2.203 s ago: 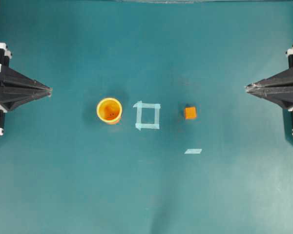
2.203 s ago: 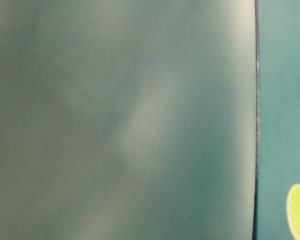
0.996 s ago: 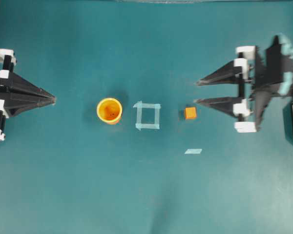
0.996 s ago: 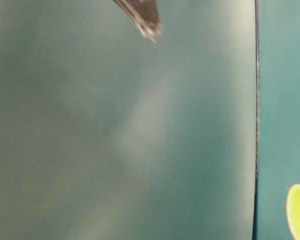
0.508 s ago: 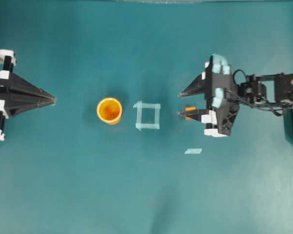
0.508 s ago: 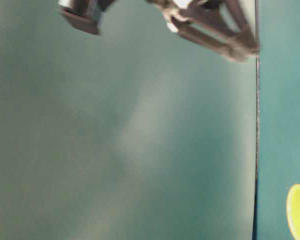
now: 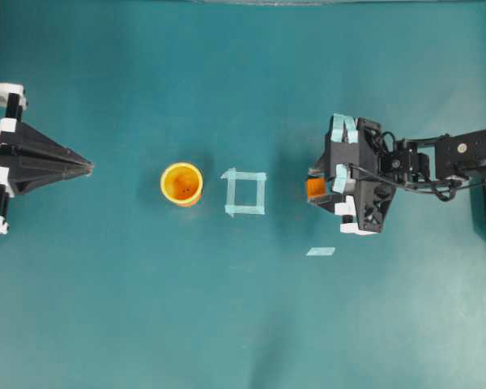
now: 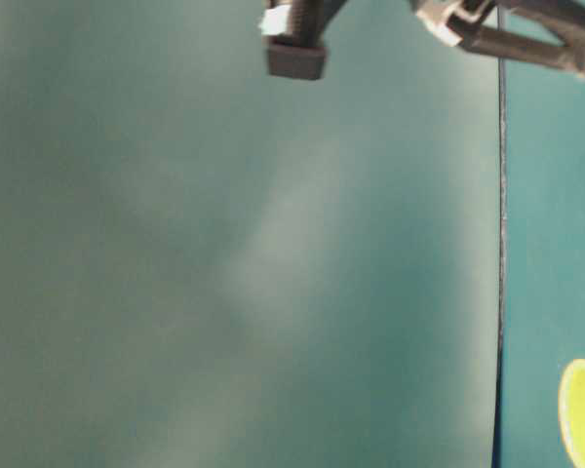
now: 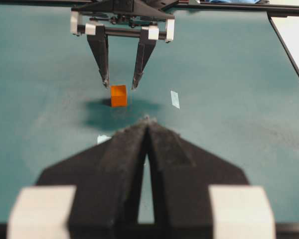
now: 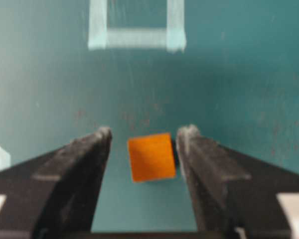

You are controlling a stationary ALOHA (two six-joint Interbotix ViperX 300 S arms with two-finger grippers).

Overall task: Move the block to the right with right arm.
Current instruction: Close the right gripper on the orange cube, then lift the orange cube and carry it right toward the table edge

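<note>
Block (image 10: pixel 151 157) between open claw (image 10: pixel 145 137) fingers

The table cover (image 7: pixel 105 308) looks like matt teal cloth, faintly creased. The block (image 10: pixel 151 157) is smooth, matt orange. The right gripper's (image 10: pixel 144 137) black fingers (image 10: pixel 74 169) look rough-textured plastic.

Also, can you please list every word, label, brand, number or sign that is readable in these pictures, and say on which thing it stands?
None: no picture shows readable text.
The orange block, the yellow-orange cup and the pale blue tape square are all plain.
The right gripper and left gripper show no legible marking.
The table-level view is too blurred to read.
</note>
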